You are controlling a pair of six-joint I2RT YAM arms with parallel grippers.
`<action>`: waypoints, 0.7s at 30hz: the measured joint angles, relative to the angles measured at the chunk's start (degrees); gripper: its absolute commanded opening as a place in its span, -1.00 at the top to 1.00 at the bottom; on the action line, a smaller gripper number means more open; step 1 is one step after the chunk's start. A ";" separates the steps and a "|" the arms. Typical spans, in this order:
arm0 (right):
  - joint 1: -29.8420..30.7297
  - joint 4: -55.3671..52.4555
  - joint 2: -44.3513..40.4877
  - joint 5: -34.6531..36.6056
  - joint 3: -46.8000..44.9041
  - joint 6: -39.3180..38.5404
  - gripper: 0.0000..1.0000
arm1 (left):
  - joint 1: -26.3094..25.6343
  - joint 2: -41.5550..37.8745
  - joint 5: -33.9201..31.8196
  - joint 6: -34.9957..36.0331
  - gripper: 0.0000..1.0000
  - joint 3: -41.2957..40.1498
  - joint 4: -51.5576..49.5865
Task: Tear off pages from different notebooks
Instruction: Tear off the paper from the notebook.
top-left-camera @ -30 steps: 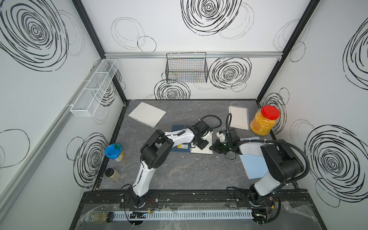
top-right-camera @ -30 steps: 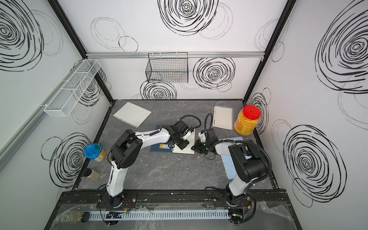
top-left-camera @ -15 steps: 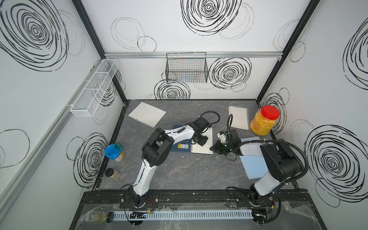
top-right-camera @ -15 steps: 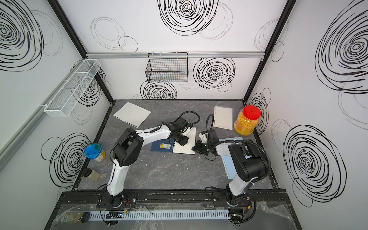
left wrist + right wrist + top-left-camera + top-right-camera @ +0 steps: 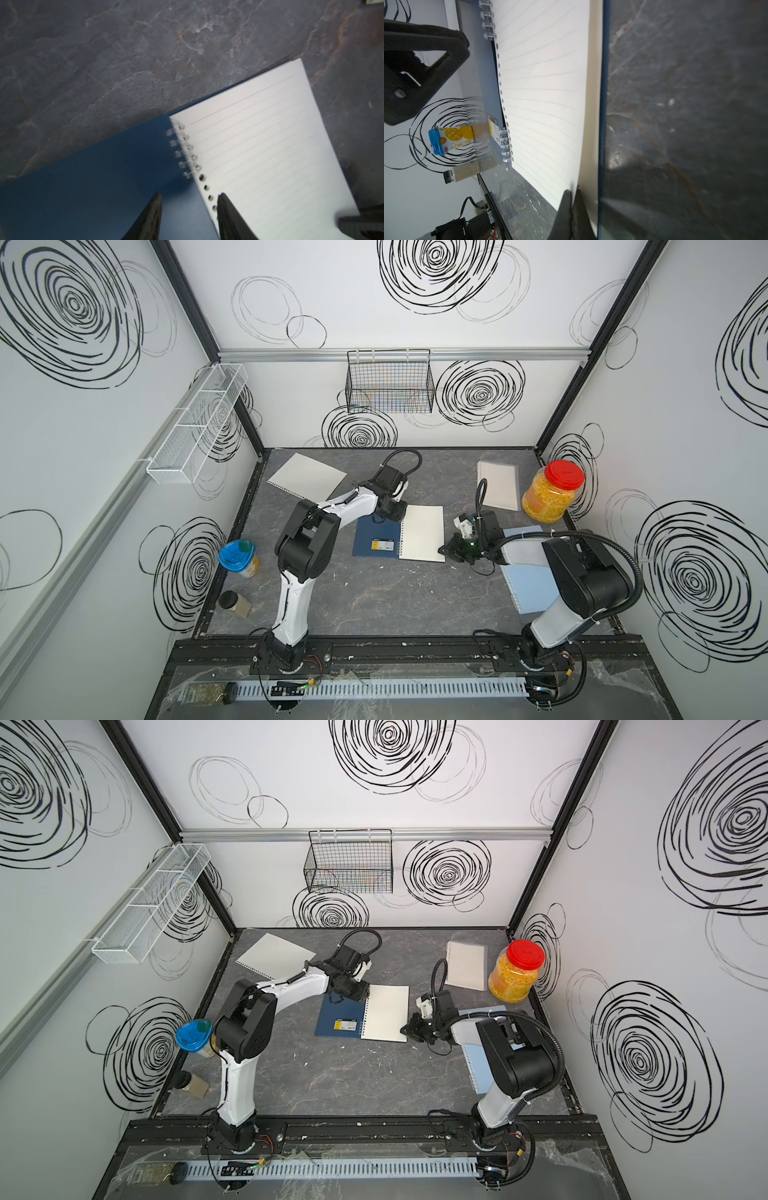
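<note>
The table [image 5: 374, 605] is a dark grey slab with a marble pattern, and a few small white crumbs lie on its front half. White walls [image 5: 291, 406] painted with black spirals close it on three sides. On the back wall hangs a black wire basket [image 5: 390, 381], and on the left wall a white mesh shelf [image 5: 195, 427].

In the middle lies the navy notebook [image 5: 376, 537], open, with its cover folded to the left and the lined page [image 5: 422, 533] to the right. The right gripper [image 5: 572, 192] is closed on the front right corner of the top page and lifts this corner a little from the stack. The left gripper [image 5: 189, 197] hangs over the binding at the far end with its jaws apart, one finger above the cover and one above the punched holes. It holds nothing.

A loose page [image 5: 306, 475] lies in the back left corner. The clear notebook [image 5: 498, 485] lies at the back right, just beside a jar [image 5: 548, 497] with a red lid. The blue notebook [image 5: 534, 589] lies along the right edge, partly under the right arm. At the left edge are a cup [image 5: 239, 558] with a blue lid and a small bottle [image 5: 234, 603]. The front edge is a black rail [image 5: 415, 649] that carries both arm bases.

The widest bare part is the front middle, between the two arms. A narrower bare strip lies between the navy notebook and the back wall.
</note>
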 measured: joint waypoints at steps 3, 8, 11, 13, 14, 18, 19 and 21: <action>-0.31 0.85 0.50 -0.70 0.00 0.09 0.83 | 0.72 0.00 -0.31 0.00 0.06 -1.49 -0.09; -0.48 3.23 1.46 -2.05 0.00 1.16 0.69 | 0.37 0.02 -0.48 0.00 0.10 -1.92 -0.02; -0.61 4.92 1.97 -2.75 0.02 2.01 0.61 | 0.17 0.15 -0.44 0.02 0.22 -1.92 0.20; -0.66 5.79 2.14 -3.15 0.02 2.36 0.53 | 0.11 0.48 -0.37 0.20 0.31 -1.92 0.31; -0.68 6.19 2.19 -3.28 0.02 2.62 0.50 | 0.09 0.70 -0.31 0.20 0.35 -1.92 0.28; -0.87 7.76 2.71 -3.80 0.15 3.23 0.33 | -0.15 1.38 -0.22 0.50 0.42 -1.92 0.31; -1.05 8.41 2.91 -4.07 0.24 3.58 0.29 | -0.22 1.40 -0.22 0.52 0.44 -1.92 0.35; -1.36 9.27 3.32 -4.31 0.55 3.78 0.26 | -0.35 1.42 -0.26 0.63 0.46 -1.92 0.35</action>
